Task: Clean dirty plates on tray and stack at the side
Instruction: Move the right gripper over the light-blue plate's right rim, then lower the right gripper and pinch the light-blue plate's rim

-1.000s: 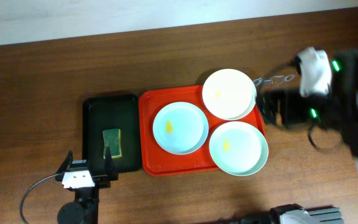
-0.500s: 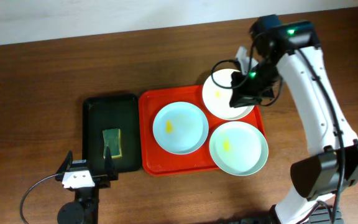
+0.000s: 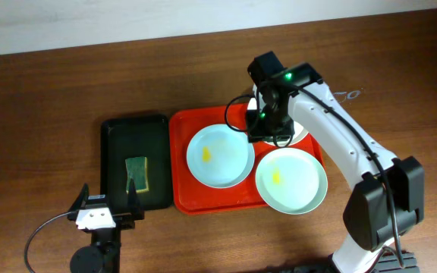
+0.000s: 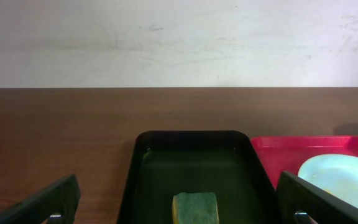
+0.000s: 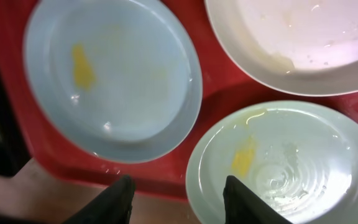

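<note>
The red tray (image 3: 180, 155) holds three plates. My right gripper (image 3: 263, 129) hovers over it, open and holding nothing, above the gap between the plates. In the right wrist view its gripper (image 5: 179, 194) points down at the tray (image 5: 222, 102). The pale blue plate (image 5: 110, 74) with a yellow smear lies left, the white plate (image 5: 303, 43) upper right, and the pale green plate (image 5: 284, 168) with a yellow smear lower right. From overhead the blue plate (image 3: 220, 155) and green plate (image 3: 290, 180) show fully, while the arm covers most of the white one. My left gripper (image 3: 106, 199) rests open at the near edge.
A black tray (image 3: 135, 133) lies left of the red tray with a green and yellow sponge (image 3: 136, 174) in it. In the left wrist view the sponge (image 4: 195, 207) sits between the wide-open fingers (image 4: 48, 202). A pale wall borders the far table edge.
My right arm swung in from the table's right side to hover over the tray between the white and blue plates. Its jaws closed partly. The left arm has not moved.
</note>
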You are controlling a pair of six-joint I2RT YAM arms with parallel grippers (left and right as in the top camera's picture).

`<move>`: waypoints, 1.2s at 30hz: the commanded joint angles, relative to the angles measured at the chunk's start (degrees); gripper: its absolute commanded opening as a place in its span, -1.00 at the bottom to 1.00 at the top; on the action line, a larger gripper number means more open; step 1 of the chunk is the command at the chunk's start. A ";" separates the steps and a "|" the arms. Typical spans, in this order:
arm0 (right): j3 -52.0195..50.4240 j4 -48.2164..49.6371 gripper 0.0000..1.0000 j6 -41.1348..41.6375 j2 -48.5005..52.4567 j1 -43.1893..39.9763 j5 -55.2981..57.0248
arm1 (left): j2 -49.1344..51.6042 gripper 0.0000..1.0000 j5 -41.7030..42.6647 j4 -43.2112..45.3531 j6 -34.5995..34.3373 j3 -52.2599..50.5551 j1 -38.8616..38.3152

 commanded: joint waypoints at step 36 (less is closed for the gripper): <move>-13.31 17.00 -0.44 5.77 0.00 0.17 0.48 | -0.24 0.98 0.66 -0.44 0.70 -0.04 -0.33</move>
